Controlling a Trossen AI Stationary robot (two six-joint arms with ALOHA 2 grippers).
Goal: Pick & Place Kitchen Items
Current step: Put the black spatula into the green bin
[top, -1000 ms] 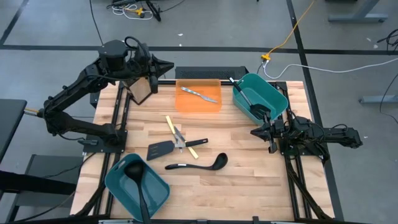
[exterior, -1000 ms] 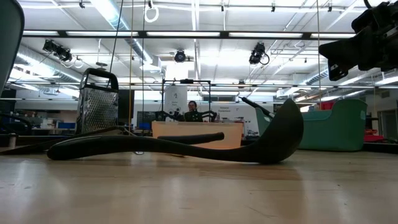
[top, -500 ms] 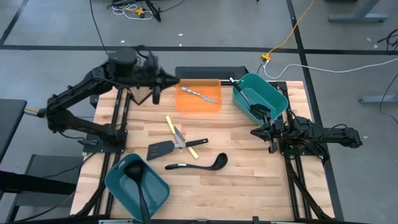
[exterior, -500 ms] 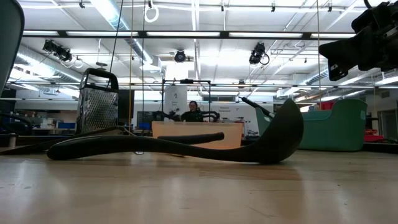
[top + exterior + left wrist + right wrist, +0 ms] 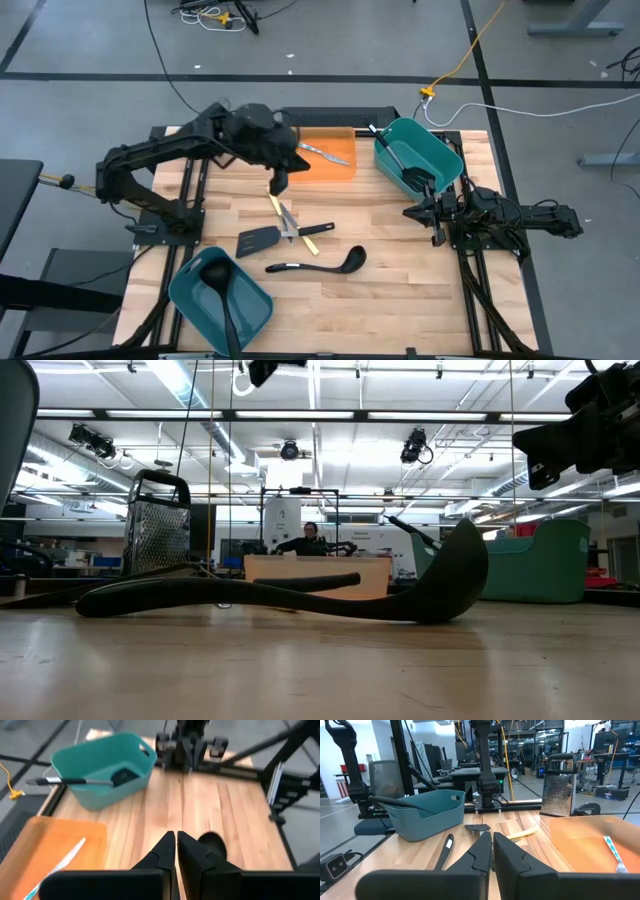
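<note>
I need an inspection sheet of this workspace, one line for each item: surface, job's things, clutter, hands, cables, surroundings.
Surface: wooden table, bare at the near right.
Job's things: ladle, spatula and yellow-handled pieces loose mid-table; cutlery on the orange tray; one utensil in each teal bin.
Clutter: grater standing at the table's far left.
Hands: left hand shut, empty, above the yellow-handled pieces; right hand shut, empty, low at the right edge.
Cables: yellow cable and others on the floor, off the table.
Surroundings: person seated at a far desk.
</note>
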